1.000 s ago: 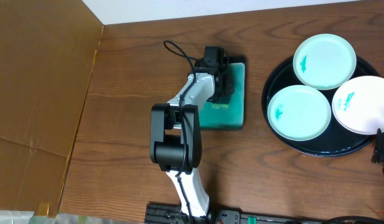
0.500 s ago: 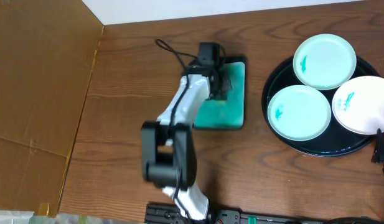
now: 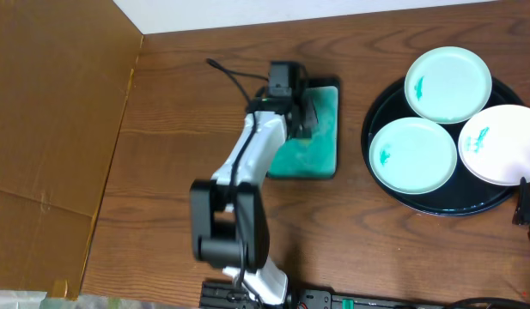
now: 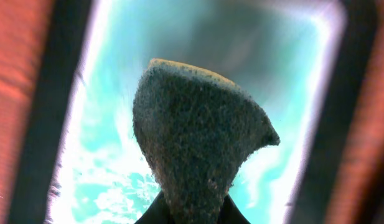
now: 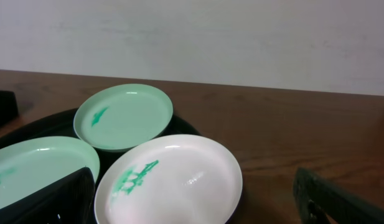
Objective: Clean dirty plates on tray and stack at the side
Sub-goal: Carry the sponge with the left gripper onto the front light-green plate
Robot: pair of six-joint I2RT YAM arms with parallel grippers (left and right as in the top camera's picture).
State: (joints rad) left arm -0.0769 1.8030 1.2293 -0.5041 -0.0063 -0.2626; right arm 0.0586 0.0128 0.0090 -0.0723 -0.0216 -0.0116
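Note:
Three plates lie on the round black tray (image 3: 436,209) at the right: two mint-green plates (image 3: 447,84) (image 3: 413,155) and a white plate (image 3: 503,144), each with a teal smear. My left gripper (image 3: 301,116) hangs over the teal sponge tray (image 3: 320,150), shut on a dark sponge (image 4: 201,137) that hides most of the gripper (image 4: 193,214). My right gripper (image 3: 529,206) sits at the tray's near right edge, open. In the right wrist view the gripper (image 5: 198,202) straddles the white plate (image 5: 173,180), with one mint plate beyond and the other to the left.
A large brown cardboard sheet (image 3: 50,129) covers the table's left side. A black cable (image 3: 234,75) loops behind the left wrist. The white wall (image 5: 192,37) runs along the table's far edge.
The left gripper has shut on the sponge over the sponge tray. Its elbow has swung left and toward the front. The right arm and the plates have not moved.

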